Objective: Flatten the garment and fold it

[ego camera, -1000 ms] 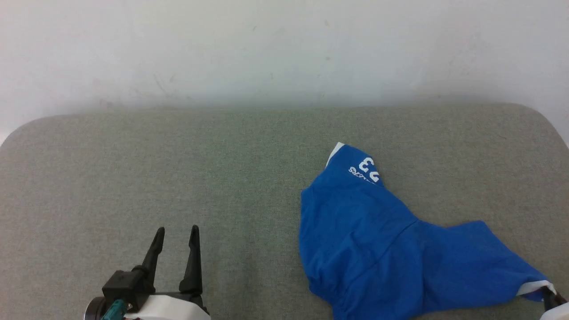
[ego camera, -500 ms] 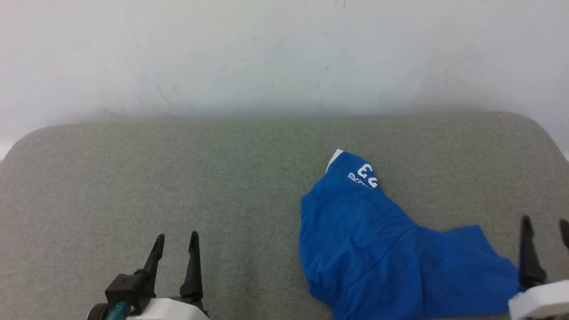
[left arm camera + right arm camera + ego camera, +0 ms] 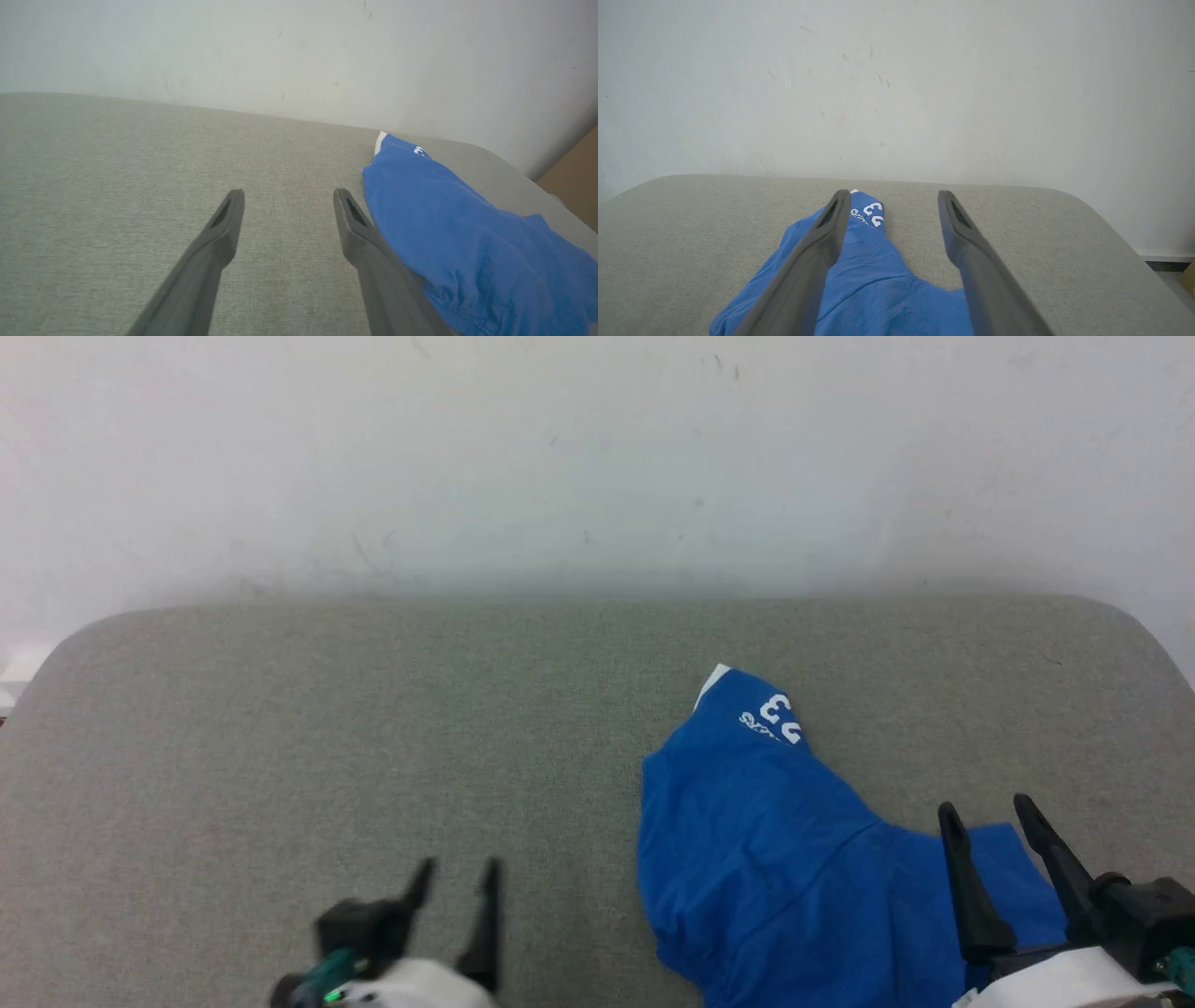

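Note:
The royal-blue shorts (image 3: 775, 849) lie crumpled on the right half of the grey table (image 3: 373, 728), one leg with the white "23" pointing away from me. In the left wrist view the shorts (image 3: 458, 242) sit just right of my fingers; in the right wrist view the shorts (image 3: 873, 280) lie beneath them. My left gripper (image 3: 457, 873) is open at the lower middle, left of the shorts, with nothing between its fingers. Over the near right part of the shorts my right gripper (image 3: 985, 807) stands open, holding nothing.
A white wall (image 3: 597, 457) rises behind the table's far edge. The table's corners are rounded. A brown surface (image 3: 572, 182) shows past the table's right end in the left wrist view.
The right gripper let go of the white hem, opened and rose into view over the shorts. The left gripper shifted right toward the shorts. The camera tilted, sliding the scene down a little.

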